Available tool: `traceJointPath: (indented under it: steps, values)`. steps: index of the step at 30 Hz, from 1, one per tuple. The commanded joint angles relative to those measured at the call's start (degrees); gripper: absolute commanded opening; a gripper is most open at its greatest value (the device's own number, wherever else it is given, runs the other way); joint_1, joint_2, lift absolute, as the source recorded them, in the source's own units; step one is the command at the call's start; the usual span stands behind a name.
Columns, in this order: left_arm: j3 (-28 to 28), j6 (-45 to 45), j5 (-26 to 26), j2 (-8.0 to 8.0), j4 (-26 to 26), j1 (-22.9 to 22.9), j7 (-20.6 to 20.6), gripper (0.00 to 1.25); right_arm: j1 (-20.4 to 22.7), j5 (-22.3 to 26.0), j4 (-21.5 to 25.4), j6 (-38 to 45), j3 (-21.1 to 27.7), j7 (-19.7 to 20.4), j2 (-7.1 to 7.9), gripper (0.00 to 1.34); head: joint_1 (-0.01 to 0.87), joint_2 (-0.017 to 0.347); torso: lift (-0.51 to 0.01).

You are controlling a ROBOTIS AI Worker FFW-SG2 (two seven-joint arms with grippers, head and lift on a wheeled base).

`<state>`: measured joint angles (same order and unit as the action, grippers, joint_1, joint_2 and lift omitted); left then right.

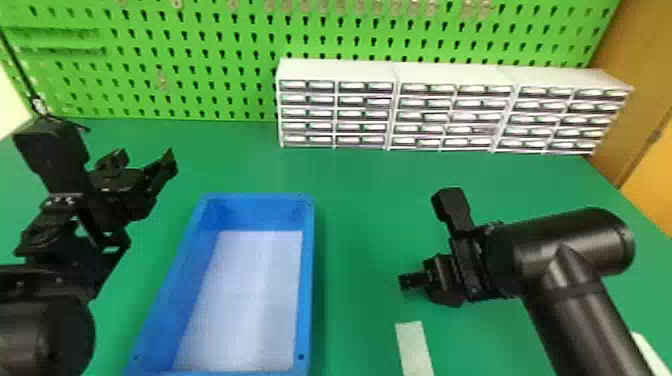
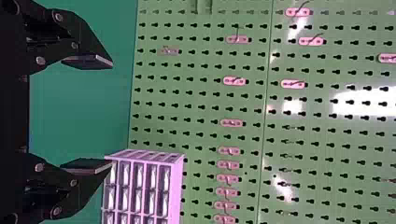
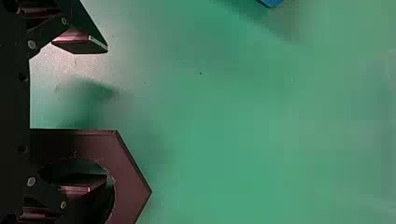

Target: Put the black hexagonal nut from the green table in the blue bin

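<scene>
In the head view my right gripper (image 1: 411,281) is over the green table (image 1: 357,220), right of the blue bin (image 1: 250,300). The right wrist view shows this gripper (image 3: 107,114) open, with the black hexagonal nut (image 3: 130,186) at one finger. That finger appears within the nut's round hole; whether it goes through or only overlaps it I cannot tell. The opposite finger stands apart from the nut. At the left, my left gripper (image 1: 145,162) is parked beyond the bin's left side; in the left wrist view this gripper (image 2: 112,114) is open with nothing between its fingers.
A white strip (image 1: 414,347) lies on the table near the right gripper. White drawer cabinets (image 1: 335,70) line the back, before a green pegboard (image 1: 190,45). The bin's corner (image 3: 271,2) is at the edge of the right wrist view.
</scene>
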<state>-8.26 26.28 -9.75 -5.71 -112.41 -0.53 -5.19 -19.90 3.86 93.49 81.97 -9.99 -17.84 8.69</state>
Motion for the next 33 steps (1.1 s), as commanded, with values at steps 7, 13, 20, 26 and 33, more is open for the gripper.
traceJointPath:
  steps: [7,13,20,26,33]
  values:
    - [0.0,0.0,0.0,0.0,0.0,0.0,-0.1,0.75,0.0,0.0,-0.1,-0.3,0.0,-0.1,0.01,0.96,0.692,0.008,-0.097]
    - [-0.1,0.0,0.0,0.0,0.0,0.0,-0.1,0.75,0.0,-0.1,-0.1,-0.8,-0.1,-0.1,-0.08,0.57,0.692,0.008,-0.097]
    - [0.0,0.0,0.0,0.0,0.0,0.2,-0.1,0.75,0.4,-0.6,0.3,-1.5,-0.3,-0.1,-0.25,0.41,0.692,0.008,-0.097]
    - [0.0,0.0,0.0,0.0,0.1,0.2,-0.1,0.75,0.4,-1.2,0.6,-1.4,-0.9,-0.1,-0.25,0.39,0.692,0.008,-0.097]
    - [0.0,0.0,0.0,0.0,0.1,0.2,-0.2,0.75,0.4,-1.6,0.9,-1.4,-0.9,-0.1,-0.25,0.37,0.692,0.008,-0.097]
